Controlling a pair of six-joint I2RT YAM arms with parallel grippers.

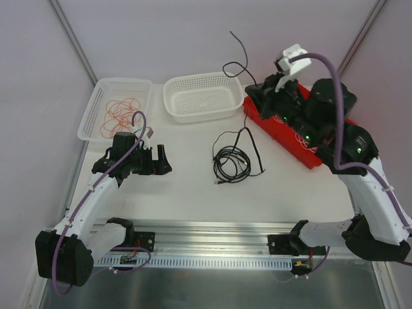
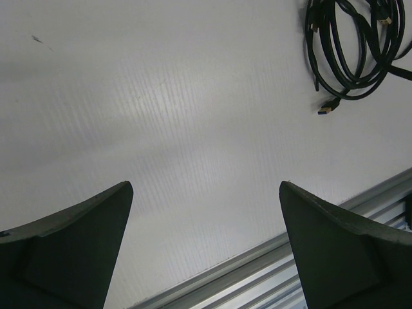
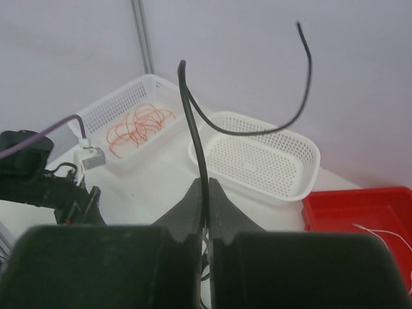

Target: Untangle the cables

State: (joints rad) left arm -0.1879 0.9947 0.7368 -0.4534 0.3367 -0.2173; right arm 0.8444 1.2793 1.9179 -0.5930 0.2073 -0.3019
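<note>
The right gripper [image 3: 204,193] is clamped on a thin black cable [image 3: 195,129], its two fingers pressed together with only the cable's thickness between them. From the pinch the cable rises, bends, and swings off in a long free arc whose loose end hangs in the air above the empty white basket [image 3: 257,158]. In the top view this gripper [image 1: 252,89] sits just beside the right-arm end of the empty white basket [image 1: 201,96], and the held cable [image 1: 239,64] loops up past the basket's far corner. Its lower length joins the other cords. The red bin [image 1: 283,132] lies just beyond that same end of the basket, under the right arm, and the right wrist view shows a white wire [image 3: 380,230] lying inside it. On the table [image 1: 187,187], nearer the arm bases than the basket, lies a coil of black cords [image 1: 232,162]. The left gripper [image 1: 164,159] is near the table on the near left side of the basket, spread wide with nothing between its fingers; its own camera shows bare table there [image 2: 205,187] and the coil [image 2: 351,45] well apart from it, one plug end pointing out. On the left-arm side of the empty basket, just beside it, stands a second white basket [image 1: 96,125] holding a loose heap of red-orange wires [image 1: 121,111].
</note>
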